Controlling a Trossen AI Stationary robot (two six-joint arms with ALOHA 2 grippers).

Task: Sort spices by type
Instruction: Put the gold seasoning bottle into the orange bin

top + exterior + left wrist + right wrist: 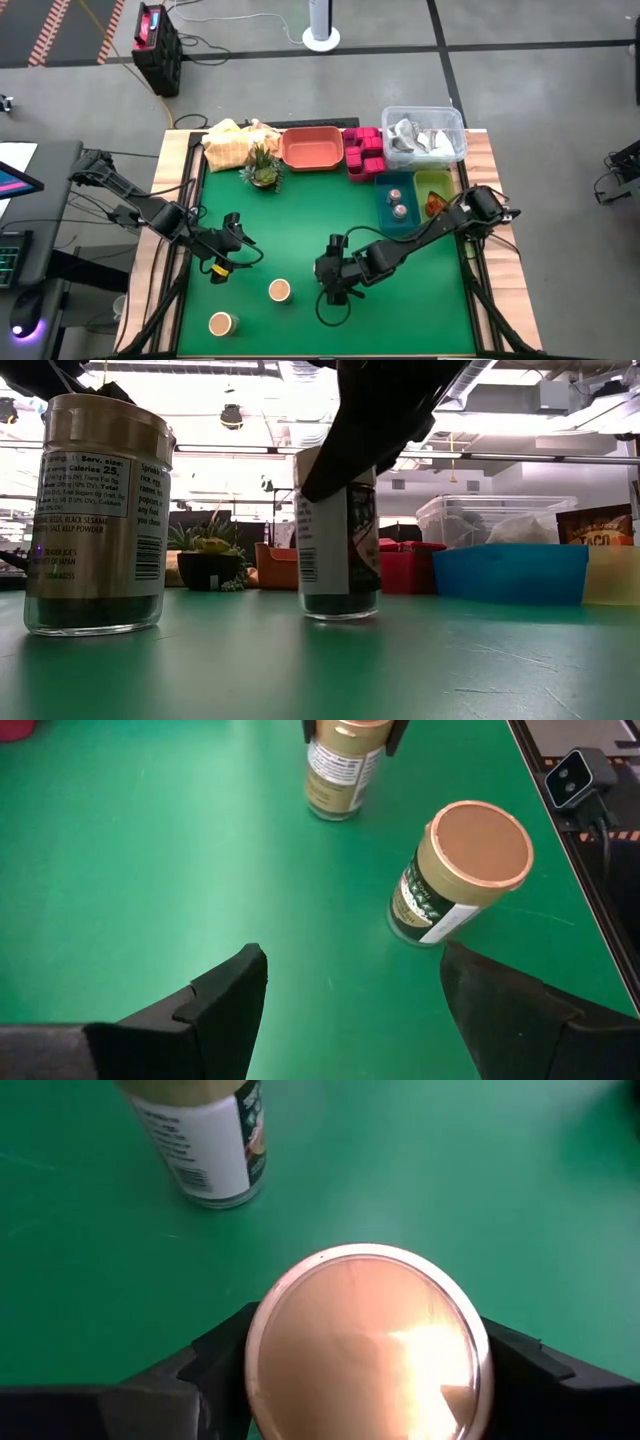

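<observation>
Three round tan-lidded spice jars stand upright on the green mat near its near edge. One (220,323) is nearest the edge, one (279,290) (470,870) stands farther in. The third (340,530) (340,760) is under my right gripper (335,290) (365,1360), which is shut on it. My left gripper (228,258) (350,990) hovers open to the left of the jars and touches nothing. Magenta packets (362,150) sit by the far edge. Two tiny jars (398,200) rest in the blue tray, and a red-orange piece (432,203) in the yellow-green tray. My right gripper has the jar by its copper-coloured lid (365,1340), pinched between the two fingers (225,1365) at opposite sides of the rim. The fingers come from above, pointing down. The jar is upright with its base (340,608) on the mat.
Along the far edge are a tan bag (235,142), a small potted plant (263,172), an orange tray (312,148), and a clear bin (422,135). The blue tray (385,215) and yellow-green tray (440,185) lie on the right. Open mat lies between the arms and these.
</observation>
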